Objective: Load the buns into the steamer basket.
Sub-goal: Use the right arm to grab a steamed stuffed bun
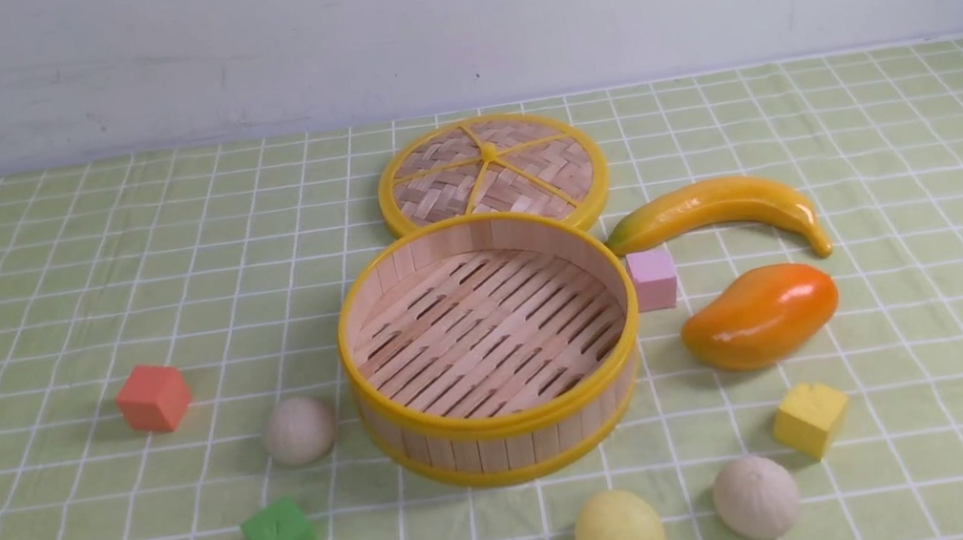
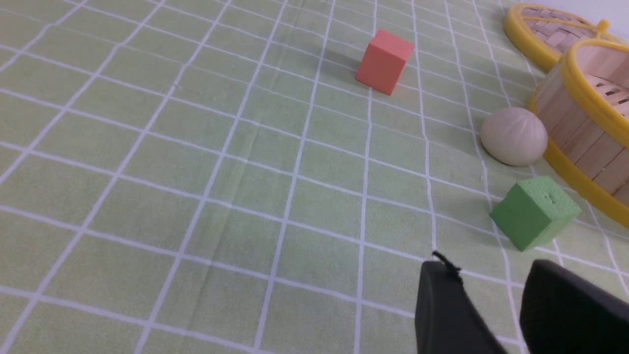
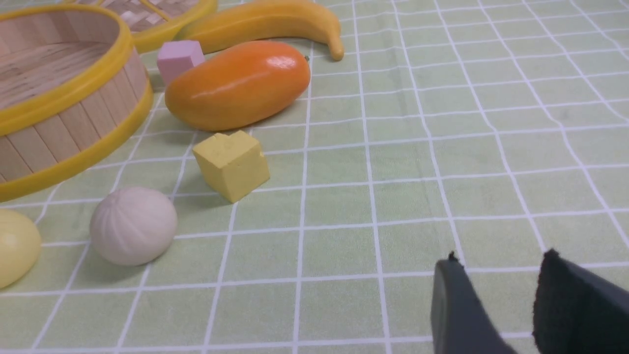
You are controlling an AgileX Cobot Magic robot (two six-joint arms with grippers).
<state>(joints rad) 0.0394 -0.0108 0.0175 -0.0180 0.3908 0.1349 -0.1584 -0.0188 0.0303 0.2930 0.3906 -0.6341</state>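
Note:
The steamer basket (image 1: 506, 423) stands empty at the middle of the green checked cloth, its wall also visible in the wrist views (image 2: 585, 142) (image 3: 73, 123). One pleated off-white bun (image 1: 299, 429) (image 2: 513, 136) lies just left of it. A smooth pale yellow bun (image 1: 619, 535) (image 3: 14, 246) and a second off-white bun (image 1: 755, 497) (image 3: 132, 225) lie in front of the basket, to the right. Neither arm shows in the front view. My left gripper (image 2: 489, 268) hangs open over bare cloth near the green cube. My right gripper (image 3: 501, 260) is open too, well off to the side of the buns.
The flat woven lid (image 1: 490, 174) lies behind the basket. A banana (image 1: 718, 208), a pink cube (image 1: 653, 278), an orange mango (image 1: 759, 315) and a yellow cube (image 1: 810, 418) sit to the right. A red cube (image 1: 154, 397) and a green cube (image 1: 282, 539) sit to the left.

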